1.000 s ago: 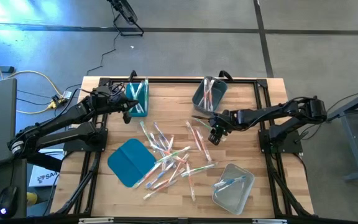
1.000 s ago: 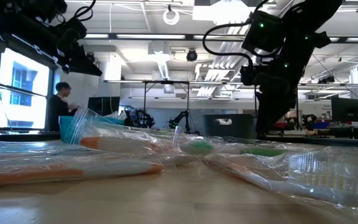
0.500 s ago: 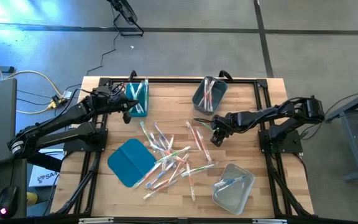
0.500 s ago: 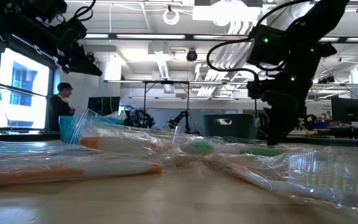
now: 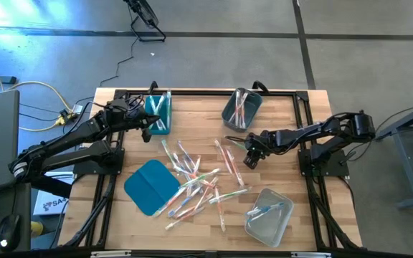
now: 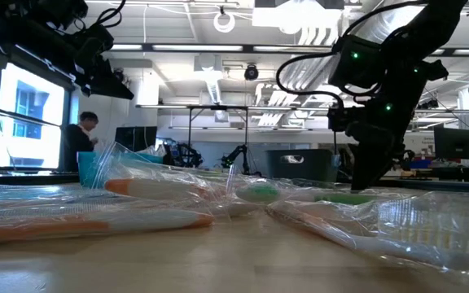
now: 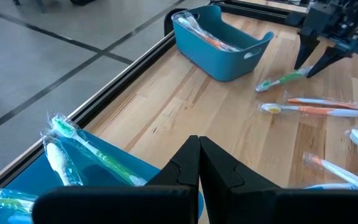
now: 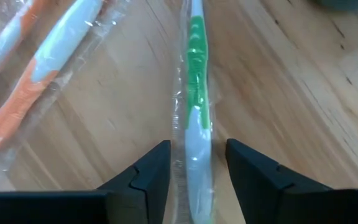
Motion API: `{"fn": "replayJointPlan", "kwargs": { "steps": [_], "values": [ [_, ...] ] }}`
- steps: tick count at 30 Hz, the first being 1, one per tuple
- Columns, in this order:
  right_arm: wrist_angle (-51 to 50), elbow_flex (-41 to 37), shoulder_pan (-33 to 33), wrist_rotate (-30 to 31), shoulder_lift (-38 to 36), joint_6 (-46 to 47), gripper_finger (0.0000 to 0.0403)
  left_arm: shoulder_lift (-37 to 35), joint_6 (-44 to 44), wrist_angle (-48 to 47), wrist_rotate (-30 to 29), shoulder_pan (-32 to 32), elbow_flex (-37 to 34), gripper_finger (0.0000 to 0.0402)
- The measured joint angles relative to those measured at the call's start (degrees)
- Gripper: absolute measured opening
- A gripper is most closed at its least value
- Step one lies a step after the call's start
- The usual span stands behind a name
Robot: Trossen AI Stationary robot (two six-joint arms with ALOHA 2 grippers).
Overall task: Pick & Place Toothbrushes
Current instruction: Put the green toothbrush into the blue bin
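Many wrapped toothbrushes (image 5: pixel 196 179) lie scattered on the middle of the wooden table. One green toothbrush (image 8: pixel 197 93) lies flat on the wood, apart from the heap. My right gripper (image 8: pixel 197 163) points steeply down over it. It is open, with one finger on each side of the brush's pale handle. The same gripper (image 5: pixel 249 159) stands right of the heap in the high view. My left gripper (image 7: pixel 199 149) is shut and empty, hovering over the teal bin (image 5: pixel 158 112) at the far left, which holds green toothbrushes (image 7: pixel 82 149).
A grey bin (image 5: pixel 241 109) with several brushes stands at the far middle. A clear bin (image 5: pixel 269 213) with a blue brush sits at the near right. A flat teal lid (image 5: pixel 151 186) lies near left of the heap. Two orange brushes (image 8: pixel 36 81) lie beside the green one.
My right gripper has sunk toward the table, coming down over the green toothbrush. The toothbrushes lie as before.
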Motion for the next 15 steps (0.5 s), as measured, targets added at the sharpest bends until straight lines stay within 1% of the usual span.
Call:
{"fn": "replayJointPlan", "kwargs": {
  "steps": [8, 15],
  "values": [
    [0.5, -0.1, -0.1, 0.2, 0.0, 0.0, 0.0076, 0.0, 0.0, 0.0, 0.0, 0.0, 0.0, 0.0001],
    [1.0, -0.1, 0.0, -0.4, 0.1, -0.5, 0.0029, 0.0, 0.0, 0.0, 0.0, 0.0, 0.0, 0.0001]
  ]
}}
